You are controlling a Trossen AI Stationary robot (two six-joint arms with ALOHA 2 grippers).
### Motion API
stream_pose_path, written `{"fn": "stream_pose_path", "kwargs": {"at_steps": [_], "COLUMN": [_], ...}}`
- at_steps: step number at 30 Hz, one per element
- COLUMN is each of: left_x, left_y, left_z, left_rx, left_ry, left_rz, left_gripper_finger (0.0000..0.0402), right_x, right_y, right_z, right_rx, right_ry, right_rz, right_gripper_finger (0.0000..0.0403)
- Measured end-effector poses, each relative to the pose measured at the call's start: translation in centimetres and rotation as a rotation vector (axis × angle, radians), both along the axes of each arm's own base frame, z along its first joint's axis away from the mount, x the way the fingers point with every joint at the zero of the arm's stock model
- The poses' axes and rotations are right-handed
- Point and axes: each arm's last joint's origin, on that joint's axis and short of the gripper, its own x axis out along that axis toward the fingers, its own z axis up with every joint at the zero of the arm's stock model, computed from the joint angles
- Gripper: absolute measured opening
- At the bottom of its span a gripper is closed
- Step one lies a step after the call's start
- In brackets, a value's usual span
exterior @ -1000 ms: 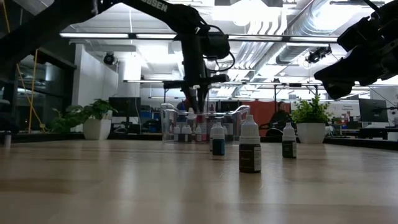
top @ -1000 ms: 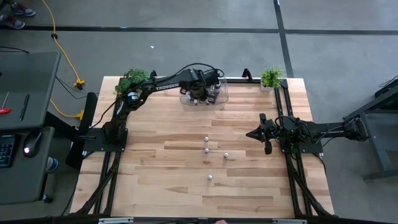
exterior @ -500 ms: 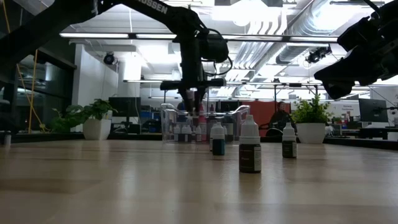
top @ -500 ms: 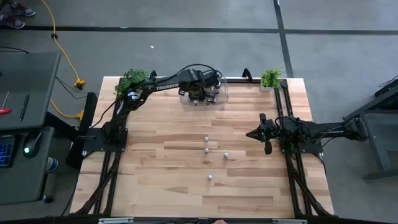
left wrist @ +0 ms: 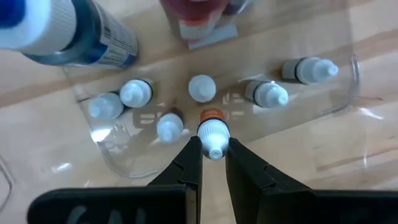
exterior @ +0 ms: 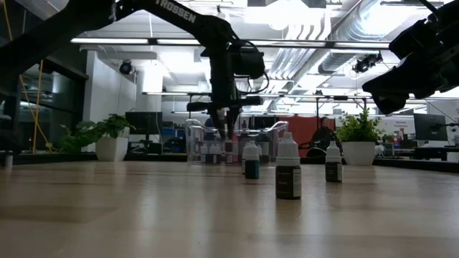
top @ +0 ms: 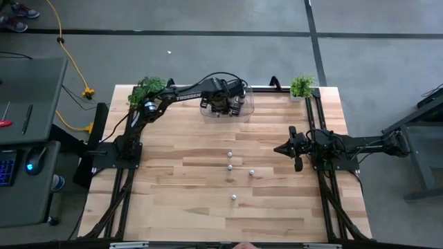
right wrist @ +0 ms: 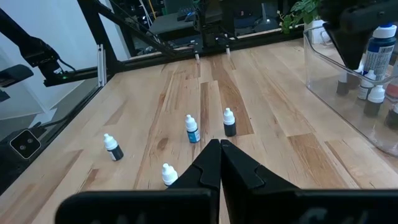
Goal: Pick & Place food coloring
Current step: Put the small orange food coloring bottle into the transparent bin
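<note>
- Left gripper (left wrist: 213,155): positioned over the clear plastic bin (top: 243,111) at the far edge of the table (top: 173,194), pointing down into it. Its two fingers are nearly closed, one on either side of the white cap of a small bottle with an orange collar (left wrist: 213,132), which is clamped between them.
- Contents of the bin, left wrist view: besides the held bottle, six small white-capped bottles are visible, namely four standing upright (left wrist: 138,93) in a loose cluster and two standing nearer the bin's curved wall. One larger blue-bodied bottle (left wrist: 68,31) and one reddish-bodied bottle (left wrist: 202,15) stand at the far side, each only partly in view.
- Food coloring outside the bin: four bottles stand upright on the open table near its middle, well apart from the bin. In the right wrist view they are one blue-bodied bottle (right wrist: 192,129), two dark-bodied bottles (right wrist: 229,122) (right wrist: 112,147), and a fourth (right wrist: 168,173), whose body is hidden behind the right arm's own fingers.
- Right gripper (top: 282,149): waiting at the right side of the table, above the surface, fingers pressed together and holding nothing.
- Two small potted plants (top: 302,86) stand at the far corners of the table.
</note>
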Motion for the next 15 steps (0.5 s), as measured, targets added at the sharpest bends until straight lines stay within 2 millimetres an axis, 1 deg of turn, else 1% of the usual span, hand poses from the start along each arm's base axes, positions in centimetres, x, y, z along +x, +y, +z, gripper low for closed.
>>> {"fn": "stream_pose_path", "kwargs": {"at_steps": [3,6,15], "left_x": [-0.1,0.0,0.2], "left_y": [0.4,0.7,0.9], "left_z": [0.0,-0.6,-1.2], "left_rx": [-0.006,-0.021,-0.049], "left_ry": [-0.005,-0.009,-0.013], "left_rz": [0.007,0.010,-0.006], "left_gripper_finger": [0.0040,0.0040,0.0040], "right_x": [0.0,0.0,0.0], "right_y": [0.0,0.0,0.0], "right_z": [0.0,0.0,0.0], "right_rx": [0.000,0.000,0.000], "right_ry": [0.000,0.000,0.000], "right_rz": [0.000,0.000,0.000], "right_gripper_finger": [0.0000,0.0000,0.0000]}}
